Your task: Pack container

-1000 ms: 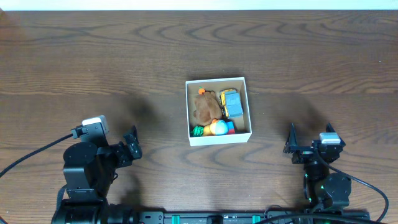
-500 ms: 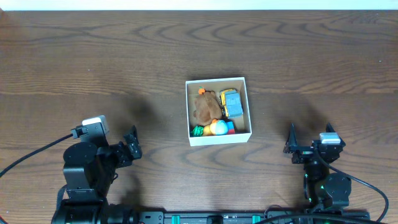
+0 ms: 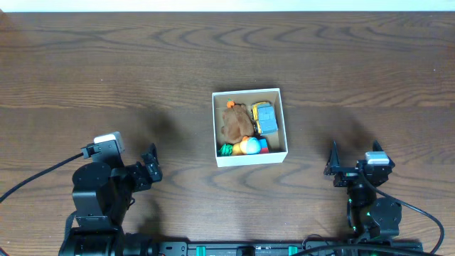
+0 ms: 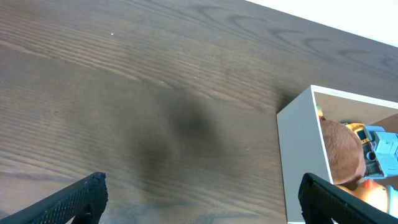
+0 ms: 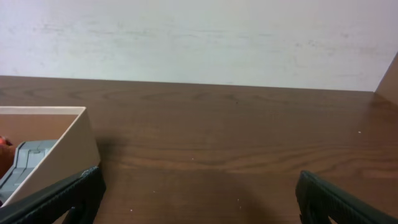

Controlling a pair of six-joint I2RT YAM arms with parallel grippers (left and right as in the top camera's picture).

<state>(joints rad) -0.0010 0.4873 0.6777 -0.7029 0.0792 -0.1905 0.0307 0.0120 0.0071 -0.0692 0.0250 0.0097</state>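
The container (image 3: 281,118), a small square white-walled cardboard box, sits at the table's middle. Inside lie a brown plush toy (image 3: 236,122), a blue and yellow toy car (image 3: 264,116), a yellow-orange ball (image 3: 249,146) and a green toy (image 3: 225,149). My left gripper (image 3: 151,165) is open and empty at the front left, well apart from the box. My right gripper (image 3: 333,165) is open and empty at the front right. The left wrist view shows the box's white wall (image 4: 301,162) to the right with the plush (image 4: 342,152) inside. The right wrist view shows the box's corner (image 5: 65,155) at the left.
The dark wooden table (image 3: 106,71) stretches around the box. A pale wall (image 5: 199,37) rises behind the table's far edge in the right wrist view. Black cables run from both arm bases at the front edge.
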